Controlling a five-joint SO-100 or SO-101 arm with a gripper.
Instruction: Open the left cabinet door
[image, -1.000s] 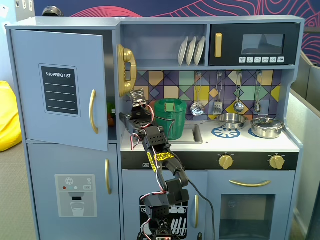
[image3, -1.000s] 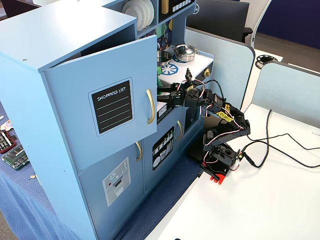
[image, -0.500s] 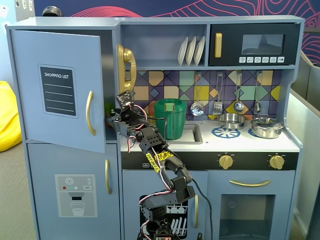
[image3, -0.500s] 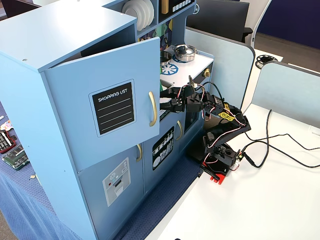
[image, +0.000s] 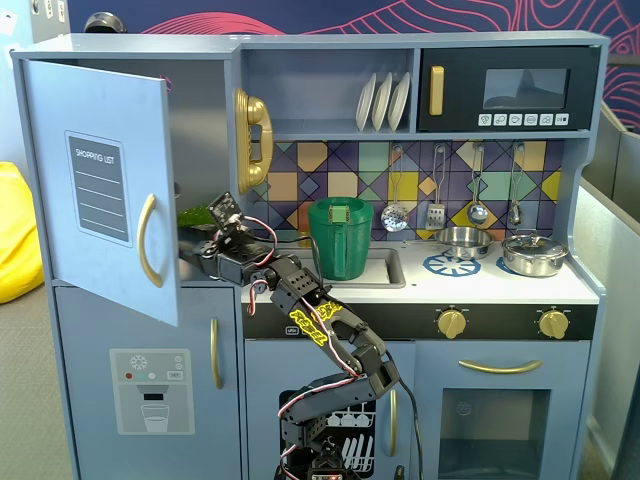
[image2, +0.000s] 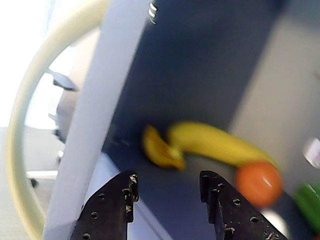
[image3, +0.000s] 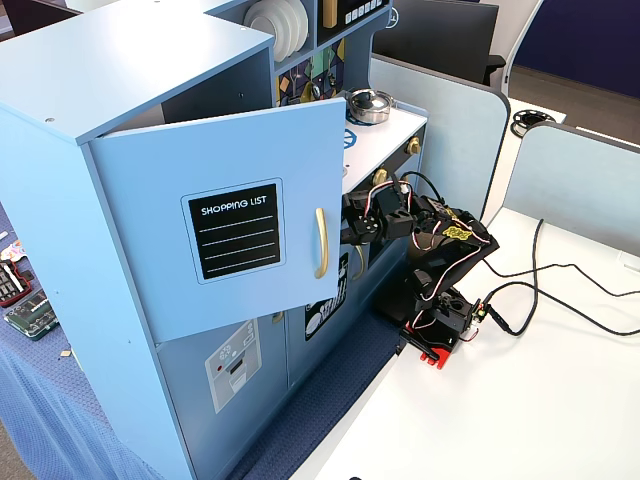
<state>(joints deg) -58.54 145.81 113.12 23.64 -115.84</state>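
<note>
The left cabinet door (image: 100, 180) with its "SHOPPING LIST" panel (image3: 235, 230) stands partly open, swung out from the cabinet. Its gold bar handle (image: 148, 240) is on the free edge and also shows in the other fixed view (image3: 321, 243). My gripper (image2: 167, 187) is open and empty, just behind the door's free edge (image2: 85, 150), pointing into the cabinet. In a fixed view the gripper (image3: 352, 226) sits right of the handle. Inside lie a banana (image2: 215, 145) and an orange ball (image2: 257, 182).
Below is the door with the ice/water dispenser graphic (image: 150, 390). A green pot (image: 340, 237) stands on the counter right of the arm. The arm's base (image3: 440, 325) sits on the white table with cables (image3: 540, 290) trailing right.
</note>
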